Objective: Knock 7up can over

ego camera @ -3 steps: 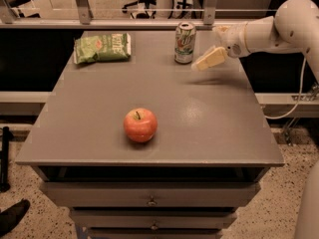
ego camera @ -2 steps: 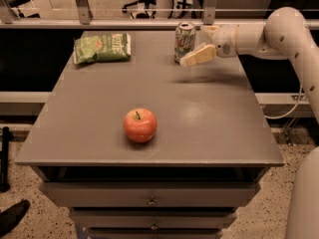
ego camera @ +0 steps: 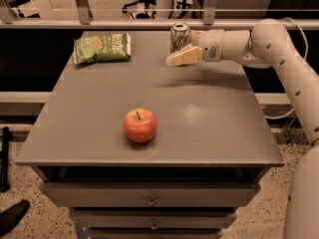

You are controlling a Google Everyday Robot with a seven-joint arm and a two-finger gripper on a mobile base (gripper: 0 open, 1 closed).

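The 7up can (ego camera: 179,35) stands at the far edge of the grey table (ego camera: 149,103), tilted a little to the left. Its lower front is covered by my gripper (ego camera: 179,58). The gripper reaches in from the right on the white arm (ego camera: 279,49), with its cream fingers (ego camera: 185,57) pointing left, right against the front of the can.
A flat green crisp bag (ego camera: 102,47) lies at the far left of the table. A red apple (ego camera: 140,125) sits near the front middle. A metal railing (ego camera: 149,23) runs just behind the table. Drawers (ego camera: 149,200) are below the front edge.
The gripper has swept left from beside the can's right side to across its front. The can now leans slightly left.
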